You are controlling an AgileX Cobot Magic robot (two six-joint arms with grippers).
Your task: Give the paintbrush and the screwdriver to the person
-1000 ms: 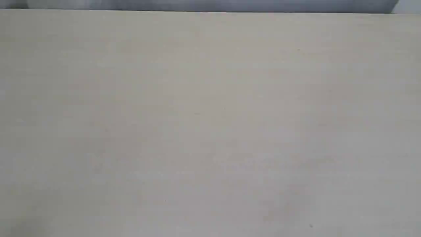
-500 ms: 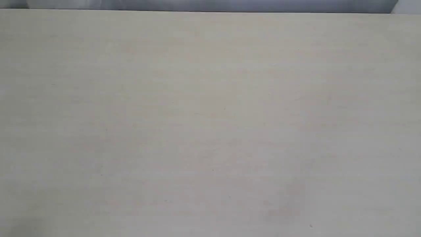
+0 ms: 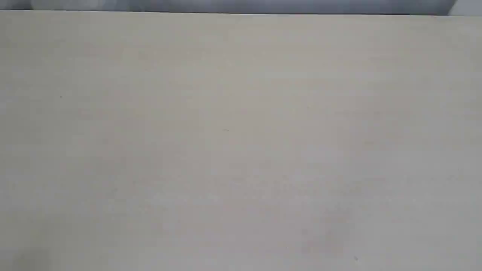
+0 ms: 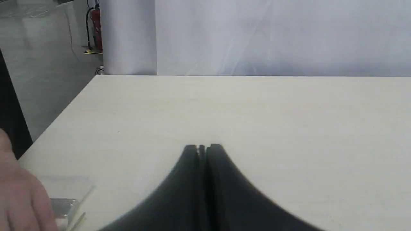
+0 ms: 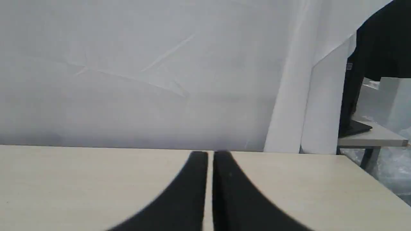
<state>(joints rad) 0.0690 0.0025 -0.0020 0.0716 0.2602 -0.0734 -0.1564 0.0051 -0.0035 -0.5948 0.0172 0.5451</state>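
The left hand [image 4: 203,148] and right hand [image 5: 210,155] hang closed and empty over the bench [image 3: 241,135], probably waiting while the person [image 4: 19,195] sets the paintbrush [image 4: 62,206] down.

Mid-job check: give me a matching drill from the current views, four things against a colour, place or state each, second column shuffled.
Things:
1. left end effector
2. hand
3. paintbrush
4. fire extinguisher

Descriptions:
A. red, standing beyond the table
B. silver ferrule showing, lying on the table
C. black, jaws together, holding nothing
D. bare skin, right beside the paintbrush

Pairs: 1-C, 2-D, 3-B, 4-A
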